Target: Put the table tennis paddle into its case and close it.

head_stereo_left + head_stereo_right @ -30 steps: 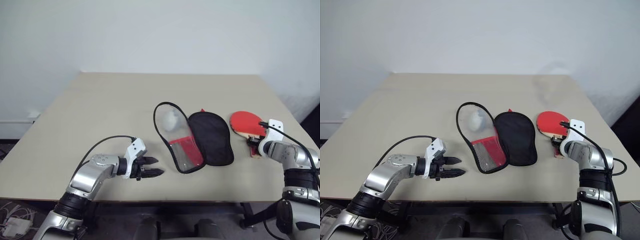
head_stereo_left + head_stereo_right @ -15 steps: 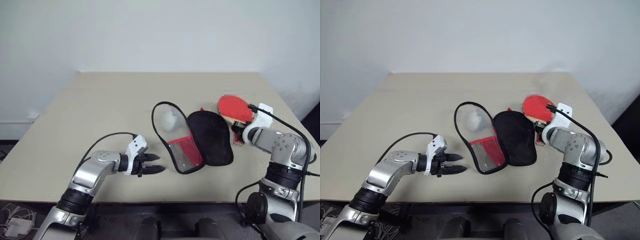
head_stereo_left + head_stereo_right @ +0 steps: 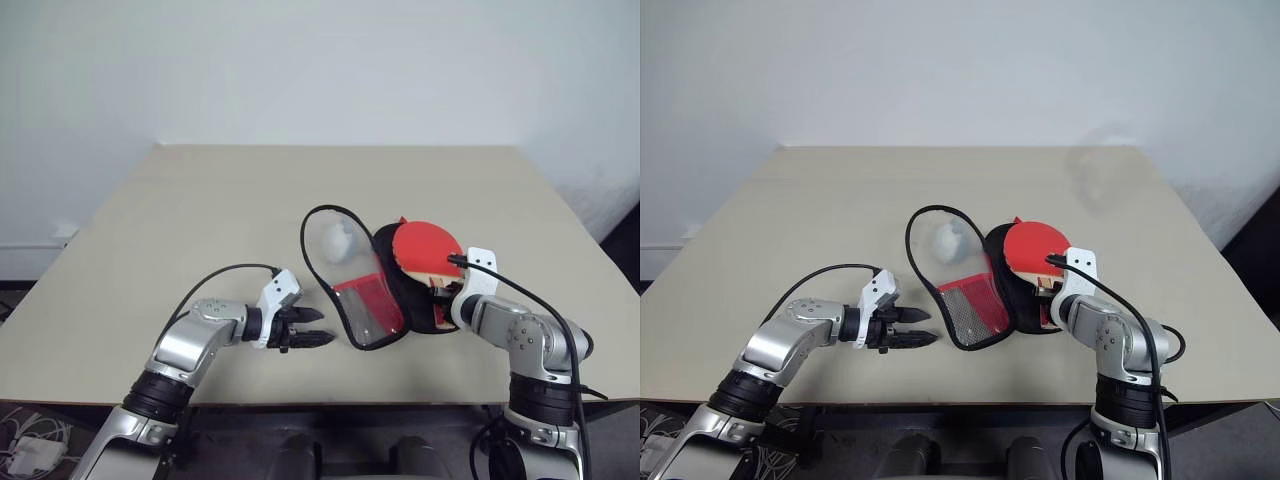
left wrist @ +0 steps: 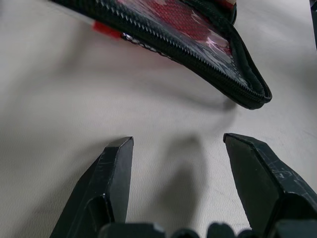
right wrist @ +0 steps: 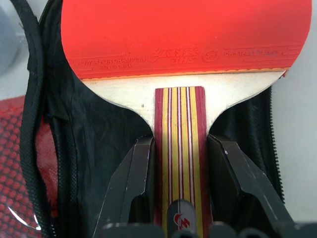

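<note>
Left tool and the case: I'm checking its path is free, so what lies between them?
Only bare table. The left wrist view shows the open left tool short of the case, nothing in the gap.

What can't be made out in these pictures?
- Whether the paddle touches the case or hangs above it: head views look down, so any gap is hidden.
- Handle end: in the right wrist view, the picture's bottom edge cuts it off.
- What the whitish lump is: blurred behind the clear flap.
- Zip puller: too small.
</note>
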You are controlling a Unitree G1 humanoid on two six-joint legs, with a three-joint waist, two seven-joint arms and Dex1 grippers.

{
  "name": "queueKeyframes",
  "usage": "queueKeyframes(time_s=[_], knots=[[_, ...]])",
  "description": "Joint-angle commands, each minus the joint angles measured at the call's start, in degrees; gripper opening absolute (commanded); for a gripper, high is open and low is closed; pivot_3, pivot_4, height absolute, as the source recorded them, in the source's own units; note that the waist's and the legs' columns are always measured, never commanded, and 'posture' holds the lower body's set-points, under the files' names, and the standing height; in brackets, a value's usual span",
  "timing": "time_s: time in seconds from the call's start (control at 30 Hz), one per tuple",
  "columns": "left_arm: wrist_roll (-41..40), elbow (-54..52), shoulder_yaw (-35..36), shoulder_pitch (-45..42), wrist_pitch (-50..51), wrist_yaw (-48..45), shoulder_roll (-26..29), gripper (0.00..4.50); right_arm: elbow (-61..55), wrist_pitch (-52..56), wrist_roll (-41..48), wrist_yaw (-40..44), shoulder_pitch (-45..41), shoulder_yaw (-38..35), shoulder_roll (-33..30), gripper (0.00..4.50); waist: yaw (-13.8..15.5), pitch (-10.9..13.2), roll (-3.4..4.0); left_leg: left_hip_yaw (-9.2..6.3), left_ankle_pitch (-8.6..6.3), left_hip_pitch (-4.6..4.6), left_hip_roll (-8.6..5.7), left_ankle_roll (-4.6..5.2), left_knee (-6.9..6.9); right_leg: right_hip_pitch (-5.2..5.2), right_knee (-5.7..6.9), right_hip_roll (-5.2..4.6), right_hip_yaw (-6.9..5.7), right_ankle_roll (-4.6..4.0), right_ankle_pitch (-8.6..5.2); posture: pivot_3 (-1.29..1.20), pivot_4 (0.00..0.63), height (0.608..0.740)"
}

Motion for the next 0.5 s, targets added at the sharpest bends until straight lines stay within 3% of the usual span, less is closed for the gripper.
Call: queueKeyframes(time_s=[0.03, 0.5], knots=[[0.05, -1.01, 0.97, -1.21, -0.54, -0.20, 0.32, 3.09, -1.73, -3.16, 0.27, 2.48, -0.98, 2.66, -0.45, 1.15, 0.00, 0.00, 0.00, -0.01, 0.00, 0.00, 0.00, 0.00, 0.00, 0.00, 0.00, 0.00, 0.00, 0.00, 0.00, 0.00, 0.000, 0.740], [-0.21, -1.63, 1.56, -0.98, -0.16, 0.63, 0.37, 3.09, 2.08, -5.09, -1.61, 3.61, -0.63, 4.26, -0.98, 1.15, 0.08, 0.01, -0.01, -0.02, 0.01, -0.01, 0.05, -0.02, -0.02, -0.04, 0.01, 0.07, 0.00, -0.04, 0.03, 0.00, 0.000, 0.740]])
